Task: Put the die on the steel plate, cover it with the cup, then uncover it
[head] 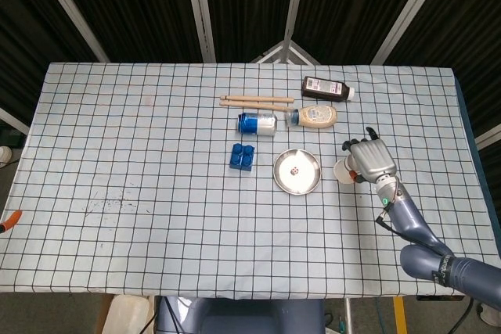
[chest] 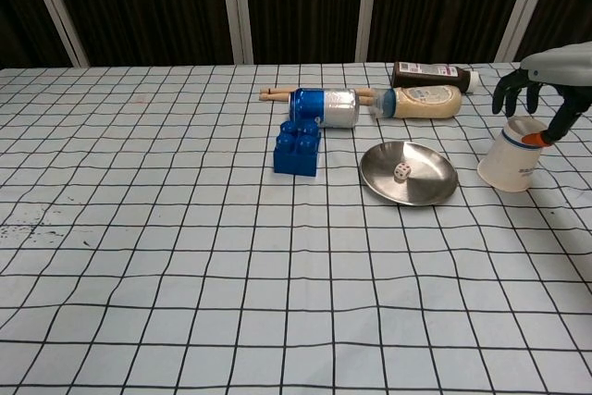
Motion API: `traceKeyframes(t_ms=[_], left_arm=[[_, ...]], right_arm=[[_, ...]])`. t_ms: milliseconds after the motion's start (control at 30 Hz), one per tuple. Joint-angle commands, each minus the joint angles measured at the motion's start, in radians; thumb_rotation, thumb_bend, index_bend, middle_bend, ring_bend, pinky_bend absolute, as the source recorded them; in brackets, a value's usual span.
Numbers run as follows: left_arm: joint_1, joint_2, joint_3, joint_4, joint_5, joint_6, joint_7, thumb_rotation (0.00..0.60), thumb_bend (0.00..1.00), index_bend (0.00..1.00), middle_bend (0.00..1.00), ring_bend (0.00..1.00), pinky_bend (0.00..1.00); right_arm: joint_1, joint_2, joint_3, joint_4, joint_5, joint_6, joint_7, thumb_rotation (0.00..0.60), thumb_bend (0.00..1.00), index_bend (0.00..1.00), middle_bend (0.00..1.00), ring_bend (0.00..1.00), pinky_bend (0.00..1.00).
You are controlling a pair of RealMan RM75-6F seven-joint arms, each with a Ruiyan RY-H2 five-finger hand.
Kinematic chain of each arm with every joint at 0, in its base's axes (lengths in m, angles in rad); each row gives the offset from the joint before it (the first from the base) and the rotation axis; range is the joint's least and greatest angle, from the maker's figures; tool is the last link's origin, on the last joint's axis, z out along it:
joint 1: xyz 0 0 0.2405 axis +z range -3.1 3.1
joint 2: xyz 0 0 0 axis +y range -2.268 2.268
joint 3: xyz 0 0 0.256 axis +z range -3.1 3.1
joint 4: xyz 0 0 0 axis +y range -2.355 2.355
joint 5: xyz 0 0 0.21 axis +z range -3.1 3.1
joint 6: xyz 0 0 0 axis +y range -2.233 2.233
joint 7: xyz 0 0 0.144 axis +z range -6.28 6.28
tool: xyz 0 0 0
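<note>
Die is seen on plate; right hand is at the side of inverted cup, fingers closing on it.

You see even, bright light from above on the tablecloth, with soft short shadows; the steel plate shows mild glare, the background stays dark.

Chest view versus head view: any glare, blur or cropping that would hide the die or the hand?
Chest view: sharp, even light; soft sheen on the steel plate, die clear; right hand cropped at the frame edge. Head view: sharp, but the die is only a speck and the right hand hides most of the cup.
</note>
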Motion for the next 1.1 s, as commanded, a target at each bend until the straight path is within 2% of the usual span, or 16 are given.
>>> traceKeyframes(t_ms=[33,633,1100], left_arm=[[0.001,0.0,-0.001,-0.001,-0.001,0.001,0.0,0.6,0.17,0.14,0.0,0.0,0.04],[-0.001,-0.001,0.003,-0.004,0.001,-0.005,0.012,0.6,0.17,0.14,0.0,0.0,0.04],[-0.001,-0.001,0.004,-0.002,-0.001,-0.009,0.014,0.6,0.17,0.15,0.0,0.0,0.04]], right_arm=[[0.0,0.002,-0.002,0.0,0.001,-0.001,0.0,0.6,0.36,0.33,0.33,0.35,0.06],[-0.007,0.009,-0.021,-0.001,0.0,-0.01,0.019,0.6,0.36,0.33,0.33,0.35,0.06],[-0.002,-0.004,-0.024,0.02,-0.009,-0.02,0.035,0.6,0.39,0.42,0.37,0.39,0.06]])
